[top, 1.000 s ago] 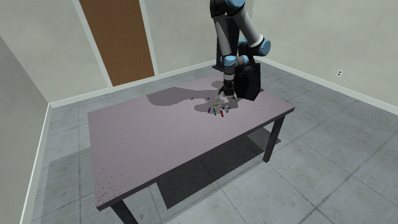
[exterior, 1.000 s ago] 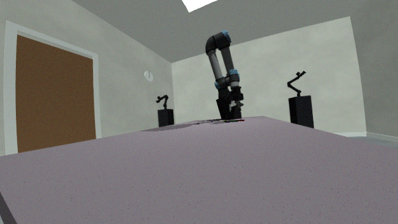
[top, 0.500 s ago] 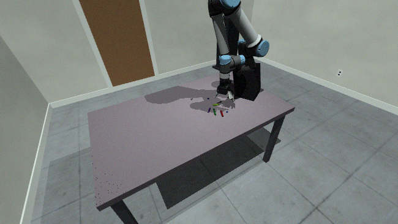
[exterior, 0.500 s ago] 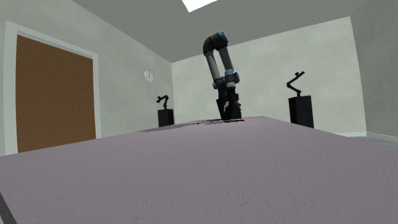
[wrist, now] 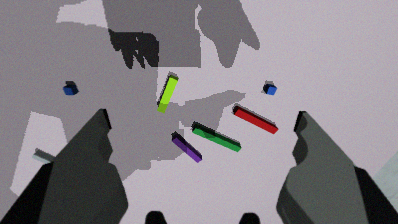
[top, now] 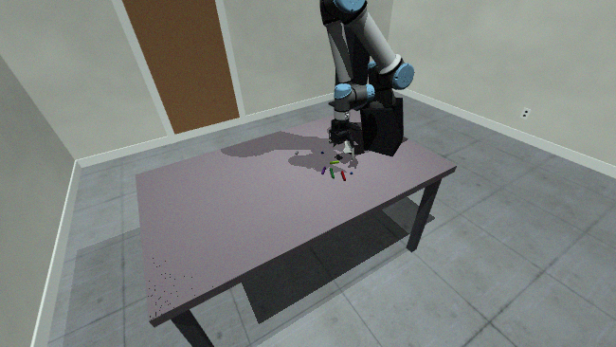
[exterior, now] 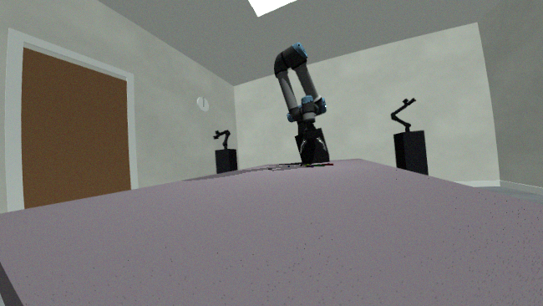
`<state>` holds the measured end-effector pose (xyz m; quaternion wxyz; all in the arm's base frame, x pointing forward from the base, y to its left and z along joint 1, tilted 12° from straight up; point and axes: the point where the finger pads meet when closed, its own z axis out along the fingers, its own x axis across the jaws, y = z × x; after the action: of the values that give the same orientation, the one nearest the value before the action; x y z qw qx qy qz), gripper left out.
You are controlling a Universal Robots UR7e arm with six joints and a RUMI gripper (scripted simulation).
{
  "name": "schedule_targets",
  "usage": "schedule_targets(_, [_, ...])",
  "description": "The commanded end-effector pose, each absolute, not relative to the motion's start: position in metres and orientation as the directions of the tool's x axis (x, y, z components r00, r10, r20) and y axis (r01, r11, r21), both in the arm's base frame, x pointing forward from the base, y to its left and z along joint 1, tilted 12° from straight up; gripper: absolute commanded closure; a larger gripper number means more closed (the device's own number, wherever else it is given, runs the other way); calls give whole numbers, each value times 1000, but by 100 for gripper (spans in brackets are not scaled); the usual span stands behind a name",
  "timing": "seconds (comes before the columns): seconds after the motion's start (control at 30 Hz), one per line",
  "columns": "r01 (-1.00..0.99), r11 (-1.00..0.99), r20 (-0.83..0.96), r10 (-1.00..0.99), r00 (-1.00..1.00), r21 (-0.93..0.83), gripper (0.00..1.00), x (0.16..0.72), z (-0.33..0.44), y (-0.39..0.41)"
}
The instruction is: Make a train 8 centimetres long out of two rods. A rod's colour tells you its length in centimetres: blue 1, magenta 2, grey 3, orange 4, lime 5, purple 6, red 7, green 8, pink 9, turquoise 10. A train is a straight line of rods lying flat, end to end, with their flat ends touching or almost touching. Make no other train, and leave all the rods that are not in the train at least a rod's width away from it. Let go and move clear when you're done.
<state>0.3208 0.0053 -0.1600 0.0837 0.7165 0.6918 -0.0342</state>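
Gripper fingers were spread wide, with nothing between them, over the worktop. The red rod lay flat, near the small blue rod but not touching it. Those two could make eight, and I saw no train of two yet. If the gripper came down off to one side, a finger could bump the green rod, close beside the red one. The tiny blue rod could tip or skid if it got squeezed near its edge. A crooked push could leave a gap. The arm was folded, its elbow up high and its wrist hanging down, fingers pointing at the worktop.

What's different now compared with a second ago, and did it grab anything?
The hand has shifted left in both the top and exterior views. It is open now, holding no rod; no pick-up or release shows. The red rod, green rod and lime rod appear unmoved.
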Motion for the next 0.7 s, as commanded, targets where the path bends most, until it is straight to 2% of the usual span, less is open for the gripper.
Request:
schedule_targets(0.0, [976,-193,-154,966,206,99,0,322,-158,-3])
schedule_targets(0.3, [867,-478,-115,862,494,141,0,325,-155,-20])
schedule_targets(0.37, [867,-478,-115,862,494,141,0,325,-155,-20])
schedule_targets(0.67, [645,-744,-59,646,761,173,0,327,-151,-40])
